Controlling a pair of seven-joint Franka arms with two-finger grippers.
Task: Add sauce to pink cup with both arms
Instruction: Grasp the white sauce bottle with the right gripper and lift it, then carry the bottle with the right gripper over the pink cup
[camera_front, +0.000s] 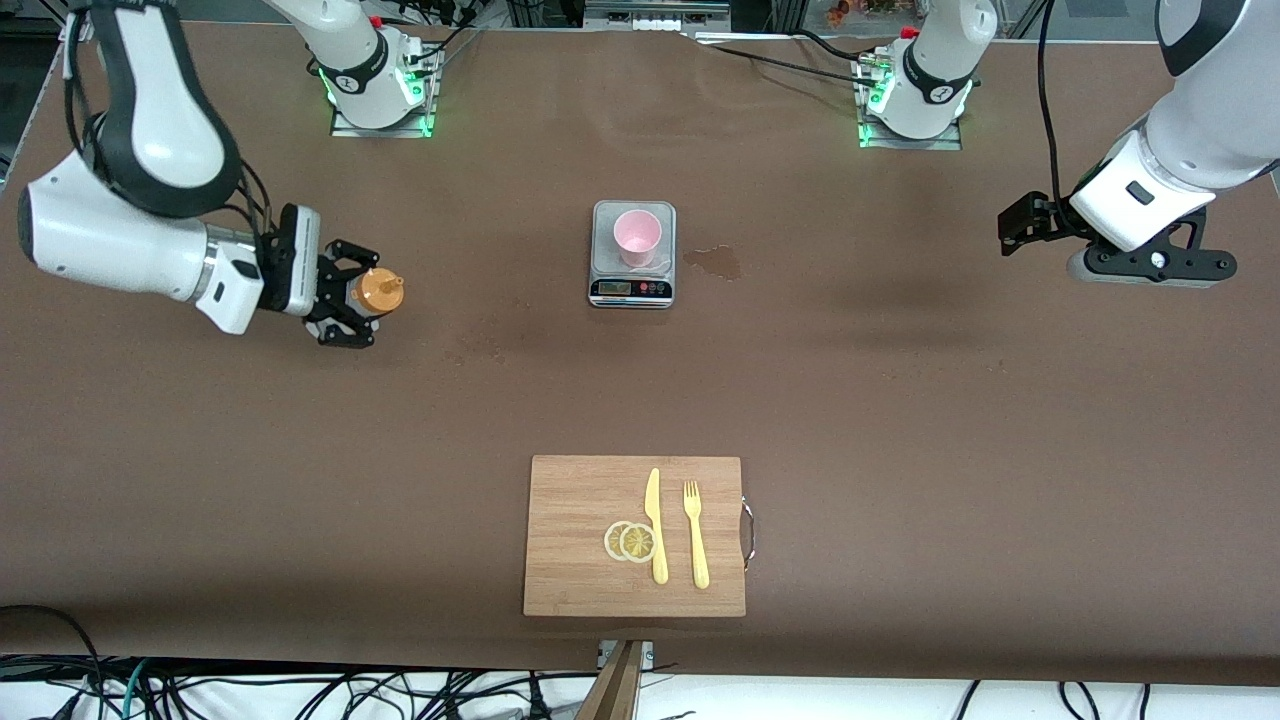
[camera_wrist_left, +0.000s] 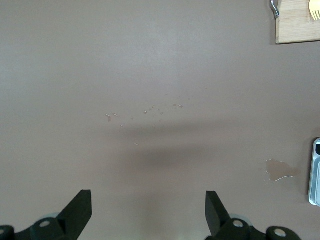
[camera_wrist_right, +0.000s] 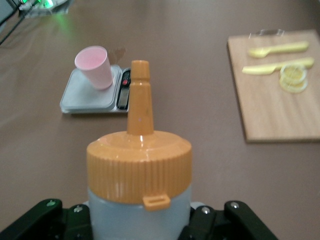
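Observation:
The sauce bottle (camera_front: 380, 290), whitish with an orange nozzle cap, is held in the air toward the right arm's end of the table. My right gripper (camera_front: 366, 296) reaches down at a slant and is shut on its body. The right wrist view shows the bottle (camera_wrist_right: 139, 165) close up between the fingers (camera_wrist_right: 202, 217). The pink cup (camera_front: 637, 237) stands upright on a small steel scale (camera_front: 604, 218) at mid table. It also shows in the right wrist view (camera_wrist_right: 93, 66). My left gripper (camera_front: 1012, 226) is open and empty, waiting above the left arm's end of the table (camera_wrist_left: 148, 210).
A wooden cutting board (camera_front: 580, 540) lies near the front edge with a yellow knife (camera_front: 655, 525), a fork (camera_front: 695, 535) and lemon slices (camera_front: 630, 541). A small wet stain (camera_front: 715, 262) lies beside the scale toward the left arm's end.

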